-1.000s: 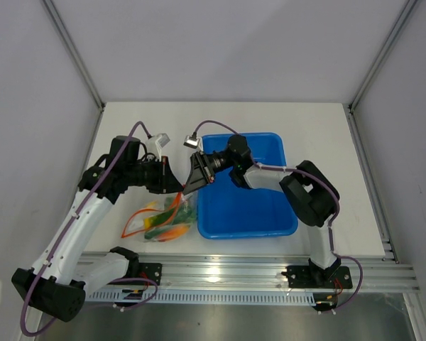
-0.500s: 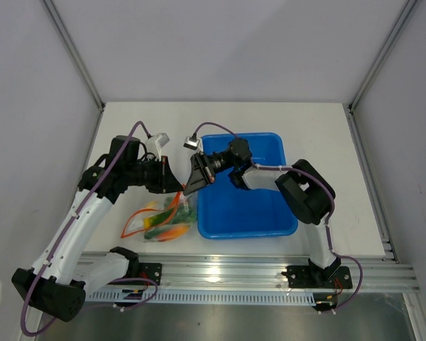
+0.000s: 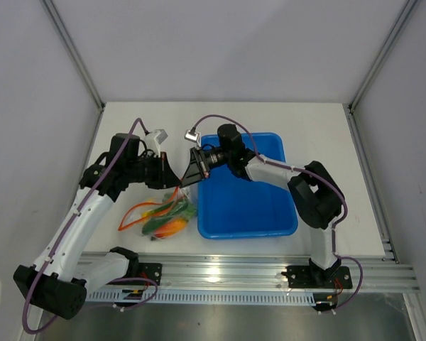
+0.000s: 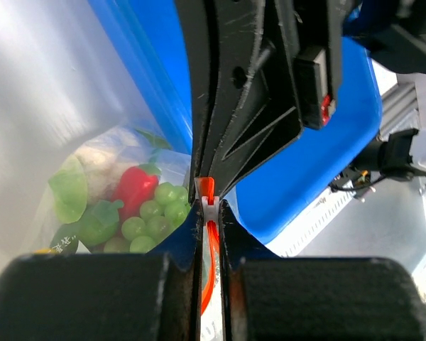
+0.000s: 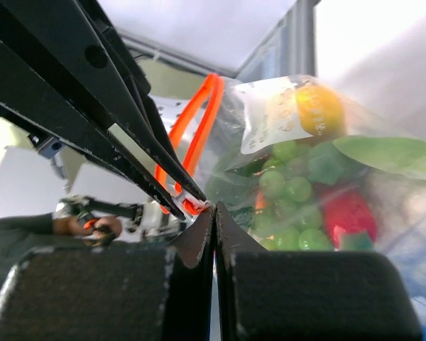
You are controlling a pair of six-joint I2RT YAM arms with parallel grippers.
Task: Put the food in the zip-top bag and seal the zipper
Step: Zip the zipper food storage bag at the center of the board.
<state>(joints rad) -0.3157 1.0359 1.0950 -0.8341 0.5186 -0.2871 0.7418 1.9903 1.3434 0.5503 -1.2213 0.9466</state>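
The zip-top bag [image 3: 163, 217], a floppy pouch of clear, glossy film, hangs by its mouth just left of the blue tub [image 3: 248, 213], its bulging bottom low over the white matte tabletop [image 3: 312, 121]. The left tool [image 3: 169, 175] is closed on the zipper [image 3: 130, 212], the thin red-orange strip that sags out to the left in a loose loop. In the left wrist view the two flat black fingers of the left tool [image 4: 209, 213] pinch that ribbed strip [image 4: 208, 241] edge-on between them. The right tool [image 3: 189, 175] comes in from the tub side, its wedge-shaped black fingers pressed flat together with no gap. Their tips [image 4: 204, 170] touch the strip's end just beyond the left tool. Whether any plastic is caught between them cannot be told. From the right wrist the zipper [image 5: 195, 135] arches up as a slim orange band behind the left tool. Through the wrinkled film show round, smooth green grapes [image 5: 284, 192], a shiny red chili [image 5: 348, 213] and an orange-yellow fruit [image 5: 318, 106] under a white printed label. The tub is hard, smooth plastic, rectangular with rounded corners.
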